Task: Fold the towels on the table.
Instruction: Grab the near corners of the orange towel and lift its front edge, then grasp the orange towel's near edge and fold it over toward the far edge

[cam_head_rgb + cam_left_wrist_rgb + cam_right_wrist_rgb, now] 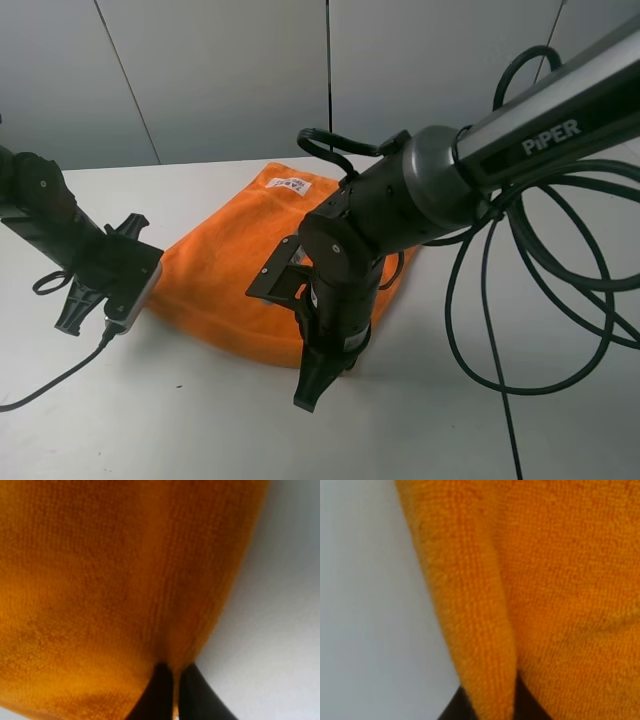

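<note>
The orange towel (240, 250) lies on the white table (200, 430), its white label (287, 185) at the far edge. My left gripper (155, 268) is at the towel's left corner. In the left wrist view the jaws of the left gripper (174, 680) are nearly closed, with a thin fold of towel (100, 580) between them. My right gripper (315, 375) points down at the towel's near edge. In the right wrist view the right gripper (492, 700) pinches a thick hem fold of the towel (560, 580). The right arm hides the towel's right part.
Black cables (500, 330) loop over the table on the right, below the right arm. A thin cable (50, 385) trails from the left arm across the near left of the table. Grey wall panels (220, 70) stand behind the table's far edge.
</note>
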Available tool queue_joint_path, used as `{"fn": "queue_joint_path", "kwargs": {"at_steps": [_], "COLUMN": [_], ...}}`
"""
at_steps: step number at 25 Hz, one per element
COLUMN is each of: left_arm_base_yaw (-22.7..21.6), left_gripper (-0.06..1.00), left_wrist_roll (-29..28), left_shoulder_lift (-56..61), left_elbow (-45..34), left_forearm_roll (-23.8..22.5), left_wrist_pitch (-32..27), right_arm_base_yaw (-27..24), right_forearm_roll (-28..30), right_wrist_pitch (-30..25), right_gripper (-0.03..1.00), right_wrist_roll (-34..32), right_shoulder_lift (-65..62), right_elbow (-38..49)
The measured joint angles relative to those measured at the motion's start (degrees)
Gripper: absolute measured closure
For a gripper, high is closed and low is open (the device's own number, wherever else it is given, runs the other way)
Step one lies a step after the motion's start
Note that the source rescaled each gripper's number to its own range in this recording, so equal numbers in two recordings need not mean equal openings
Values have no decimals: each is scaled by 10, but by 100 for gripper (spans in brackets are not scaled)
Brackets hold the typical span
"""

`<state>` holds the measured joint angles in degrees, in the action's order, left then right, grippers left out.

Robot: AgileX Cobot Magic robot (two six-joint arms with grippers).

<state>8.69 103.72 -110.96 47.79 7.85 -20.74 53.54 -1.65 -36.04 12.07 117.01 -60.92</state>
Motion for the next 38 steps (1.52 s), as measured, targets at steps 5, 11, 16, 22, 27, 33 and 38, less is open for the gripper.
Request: {"fn": "queue_joint_path", "kwargs": {"at_steps": [5,11,16,22,27,33,38], "left_arm_base_yaw": [0,0,0,0,12,67,111], "left_gripper": [94,94,94,94,94,94,94], "left_wrist_roll": [-1,-1,-1,-41,-122,-216,-328], "left_shoulder_lift": [-1,5,16,57,96,135,152], "left_elbow": [0,0,-2,-7,-8,-8,-8], "left_forearm_roll": [13,37,63,100,102,105,103], "left_wrist_pitch": [4,4,-2,-24,-28,-31,-33], "right_arm_base_yaw": [0,0,0,0,0,-30,-69], "right_forearm_roll": [-2,0,13,42,102,134,166], "right_wrist_pitch": [0,-5,-17,-29,-49,-69,-85], "right_gripper": [97,97,97,97,97,97,97], "right_wrist_roll": [9,21,22,22,14,1,-7], "right_shoulder_lift": [0,-9,-46,-72,-96,-120,-159], "right_elbow": [0,0,0,0,1,1,1]}}
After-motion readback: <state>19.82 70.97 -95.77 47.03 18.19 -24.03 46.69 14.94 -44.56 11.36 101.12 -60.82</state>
